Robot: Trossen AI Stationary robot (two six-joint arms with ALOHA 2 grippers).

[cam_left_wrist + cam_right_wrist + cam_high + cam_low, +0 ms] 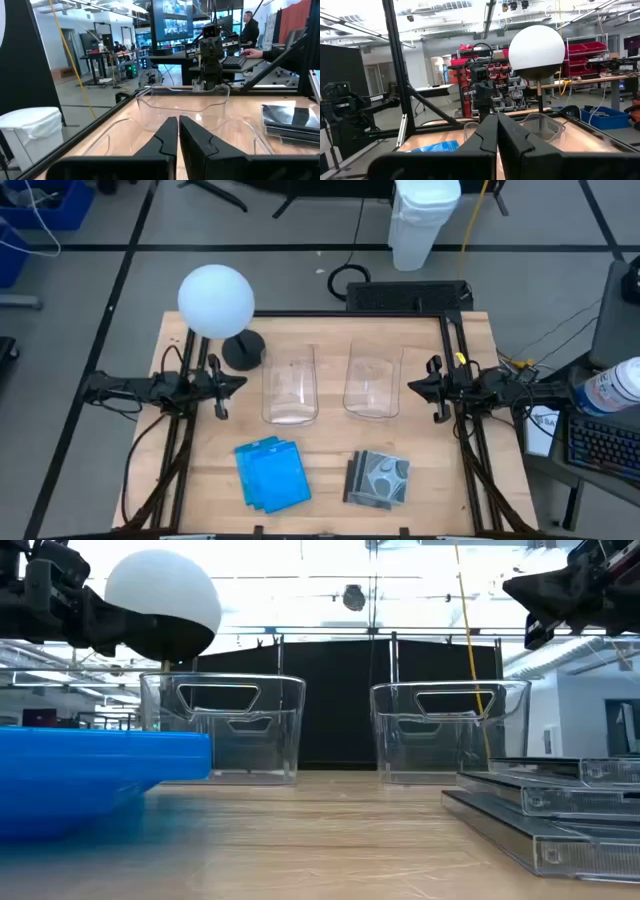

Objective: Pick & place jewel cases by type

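A stack of bright blue jewel cases (272, 474) lies flat on the table's near left part, also large in the low view (90, 775). A stack of clear cases with grey-black inserts (378, 479) lies flat near right (560, 810). My left gripper (240, 383) hovers above the table's left side, left of the left clear bin (290, 390); its fingers (178, 131) are shut and empty. My right gripper (412, 388) hovers right of the right clear bin (373, 387), shut and empty (497, 131).
A lamp with a white globe (215, 301) on a black round base (243, 350) stands at the table's far left. A black frame (450, 330) borders the table. A person (248, 27) sits at a desk beyond the right side. A white bin (424, 220) stands on the floor.
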